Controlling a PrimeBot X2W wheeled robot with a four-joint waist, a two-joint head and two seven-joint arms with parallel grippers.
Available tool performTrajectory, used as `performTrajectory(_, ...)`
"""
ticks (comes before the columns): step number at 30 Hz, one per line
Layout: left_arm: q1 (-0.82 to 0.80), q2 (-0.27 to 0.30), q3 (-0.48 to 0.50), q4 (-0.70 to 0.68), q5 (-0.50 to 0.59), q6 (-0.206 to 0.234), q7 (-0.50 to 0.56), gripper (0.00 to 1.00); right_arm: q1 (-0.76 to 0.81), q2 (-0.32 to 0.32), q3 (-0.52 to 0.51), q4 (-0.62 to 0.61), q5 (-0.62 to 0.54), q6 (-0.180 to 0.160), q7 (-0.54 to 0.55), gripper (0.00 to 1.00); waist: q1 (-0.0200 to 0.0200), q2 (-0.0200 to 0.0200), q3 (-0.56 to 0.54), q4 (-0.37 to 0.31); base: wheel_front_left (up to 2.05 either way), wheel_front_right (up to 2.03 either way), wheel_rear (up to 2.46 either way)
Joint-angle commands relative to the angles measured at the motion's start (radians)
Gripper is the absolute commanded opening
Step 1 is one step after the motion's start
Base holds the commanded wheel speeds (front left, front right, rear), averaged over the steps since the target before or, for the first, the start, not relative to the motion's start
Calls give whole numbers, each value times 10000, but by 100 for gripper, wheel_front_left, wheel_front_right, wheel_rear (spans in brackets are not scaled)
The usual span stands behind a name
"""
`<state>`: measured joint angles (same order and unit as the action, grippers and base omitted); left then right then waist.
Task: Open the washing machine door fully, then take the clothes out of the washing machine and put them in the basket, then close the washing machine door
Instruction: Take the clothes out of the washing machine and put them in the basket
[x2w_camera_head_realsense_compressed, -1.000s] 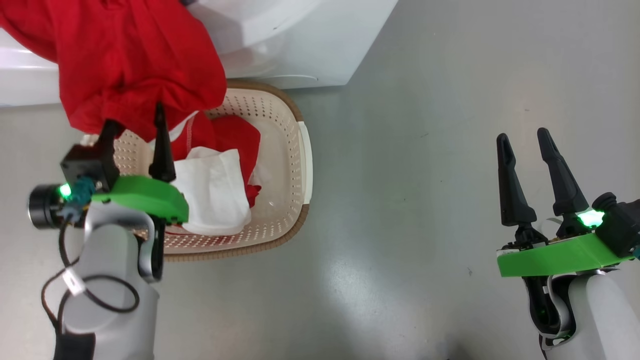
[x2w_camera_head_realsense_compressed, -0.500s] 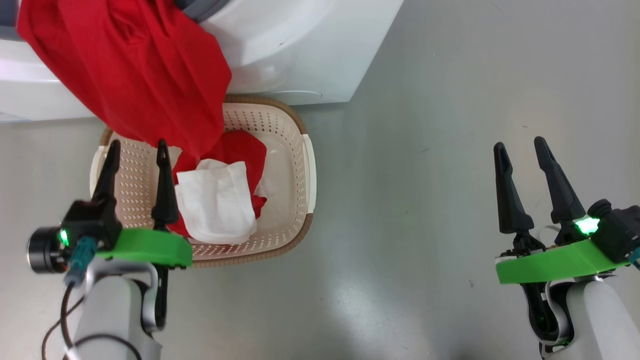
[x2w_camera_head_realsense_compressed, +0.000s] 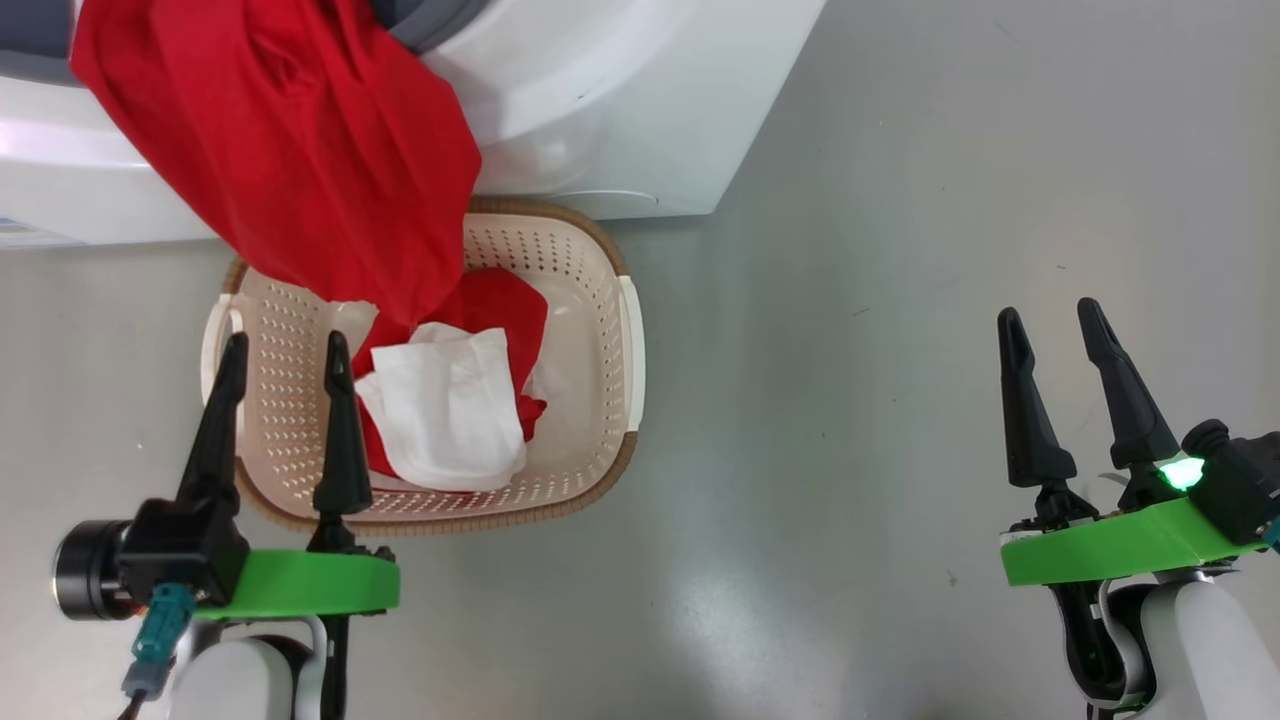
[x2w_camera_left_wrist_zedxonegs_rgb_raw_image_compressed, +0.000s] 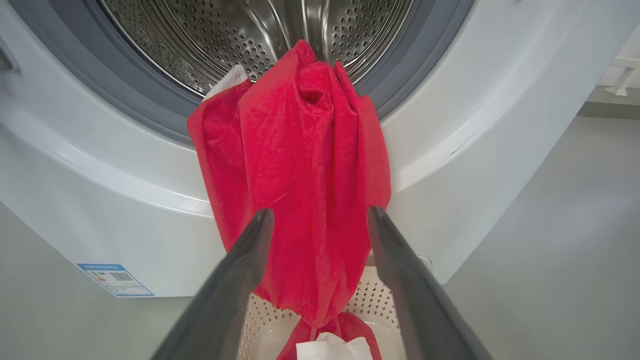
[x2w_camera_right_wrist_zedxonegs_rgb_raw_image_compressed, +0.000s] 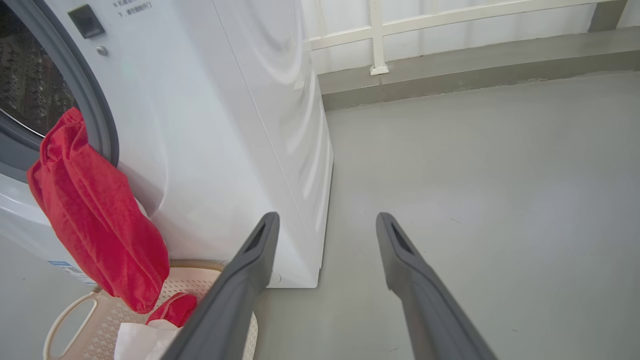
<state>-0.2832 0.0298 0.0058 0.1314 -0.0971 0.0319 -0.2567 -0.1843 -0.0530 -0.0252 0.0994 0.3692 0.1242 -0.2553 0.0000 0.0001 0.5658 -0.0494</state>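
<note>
Left hand (x2w_camera_head_realsense_compressed: 287, 342) spread wide, empty, poised over the near rim of the basket (x2w_camera_head_realsense_compressed: 628, 350). Right hand (x2w_camera_head_realsense_compressed: 1050, 312) likewise open and empty, well apart over bare floor (x2w_camera_head_realsense_compressed: 850, 450). Red clothes (x2w_camera_head_realsense_compressed: 290, 150) draped from the drum mouth of the washing machine (x2w_camera_head_realsense_compressed: 620, 120), lower end hanging into the basket beside a red and white piece lying there

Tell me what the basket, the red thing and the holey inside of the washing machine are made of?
The basket looks like cream plastic: smooth, slightly glossy, with neat moulded holes; its brown rim looks woven, maybe plastic too. The red garment is soft matte fabric: it folds and drapes. The drum looks like shiny steel: bright reflections, punched holes.
</note>
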Motion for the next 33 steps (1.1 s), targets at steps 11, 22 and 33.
performTrajectory(11, 199, 204, 181, -465, -130, 180, -51, 100, 110, -77, 160, -237, -53, 65, -65, 100, 0, -1, 92, 22, 0, 0, 0)
performTrajectory(22, -999, 301, 398, -678, 118, -261, -51, 100, 83, -61, 114, -302, -105, 65, -65, 100, 0, -1, 161, 166, 0, 0, 0)
performTrajectory(33, -4447, 1139, 351, 1386, 240, -795, 140, 100, -163, -77, 232, -294, -82, 65, -65, 100, 0, -1, 453, 79, 0, 0, 0)
